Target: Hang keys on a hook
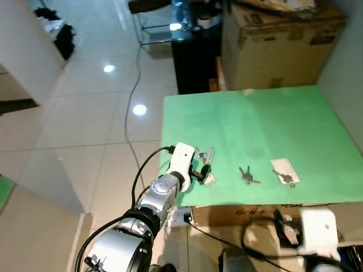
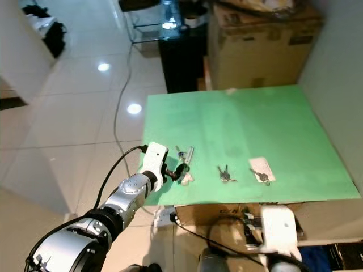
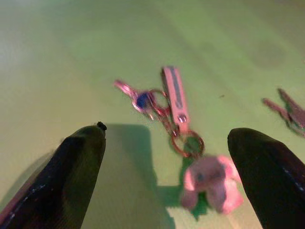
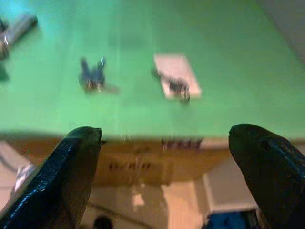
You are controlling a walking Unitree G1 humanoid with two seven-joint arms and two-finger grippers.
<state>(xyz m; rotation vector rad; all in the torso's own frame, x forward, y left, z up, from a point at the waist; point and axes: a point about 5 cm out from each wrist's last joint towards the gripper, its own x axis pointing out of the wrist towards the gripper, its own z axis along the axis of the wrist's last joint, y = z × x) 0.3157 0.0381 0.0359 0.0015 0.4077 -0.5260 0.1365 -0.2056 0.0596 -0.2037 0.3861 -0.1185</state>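
— Lying on the flat green tabletop, close to its near left corner, is a bunch of keys on a ring with a long silver fob and a small pale pink plush charm. Where is the left gripper?

— Right over that bunch, reaching in across the near left corner of the green top. Seen from the left wrist, its two black fingers stand wide apart with the pink charm and the ring between them, nothing gripped. The silver fob points away from the charm, and a small key with a blue head lies just beside it.

— And the other keys?

— A bunch of three small dark keys lies near the middle of the near edge, and a third set of keys on a white rectangular tag sits further toward the near right corner. All three are apart from one another.

— The right gripper?

— Held in front of the near edge, short of the tabletop. Its wrist picture shows both black fingers spread wide, empty, with the dark keys and the white tag beyond them on the green surface. The white block of its wrist sits higher than the tabletop, seen against the brown cardboard side under the top.

— What stands behind the table?

— A large brown cardboard box at the far edge, a black stand with a glass shelf beside it, and a glossy pale tiled floor with a dark cable running across it
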